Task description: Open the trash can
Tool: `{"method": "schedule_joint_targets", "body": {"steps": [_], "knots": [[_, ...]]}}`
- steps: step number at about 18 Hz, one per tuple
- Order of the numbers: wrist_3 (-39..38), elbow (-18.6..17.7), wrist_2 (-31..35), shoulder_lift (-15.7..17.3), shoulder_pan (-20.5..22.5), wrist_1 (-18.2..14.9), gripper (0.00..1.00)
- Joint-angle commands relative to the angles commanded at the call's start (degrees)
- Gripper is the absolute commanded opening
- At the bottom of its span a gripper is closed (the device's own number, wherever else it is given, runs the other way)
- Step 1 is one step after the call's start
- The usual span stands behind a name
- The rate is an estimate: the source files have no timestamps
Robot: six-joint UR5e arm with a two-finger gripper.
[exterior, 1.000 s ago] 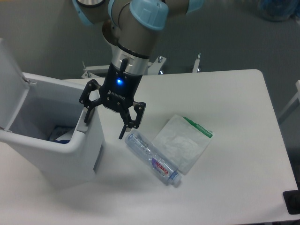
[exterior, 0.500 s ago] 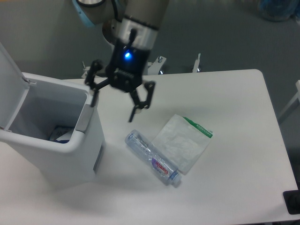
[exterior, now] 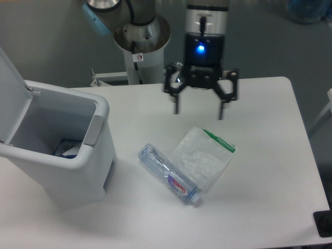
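The trash can is a large white boxy bin at the left of the table. Its lid stands swung up at the far left, leaving the inside exposed, with some litter at the bottom. A grey push tab sits on the right rim. My gripper hangs open above the table's back middle, well to the right of the bin, with nothing between its fingers.
A clear plastic bottle lies on its side in the middle of the white table. A clear plastic bag with a green strip lies beside it. The arm's base column stands behind the table.
My gripper has left the bin's right rim, risen, and swung right to the table's back middle. It has stayed open. The lid has stayed up.
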Motion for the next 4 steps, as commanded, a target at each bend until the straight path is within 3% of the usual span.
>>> {"method": "schedule_joint_targets", "body": {"steps": [4], "knots": [[3.7, -0.7, 0.0, -1.1, 1.2, 0.1, 1.0]]}}
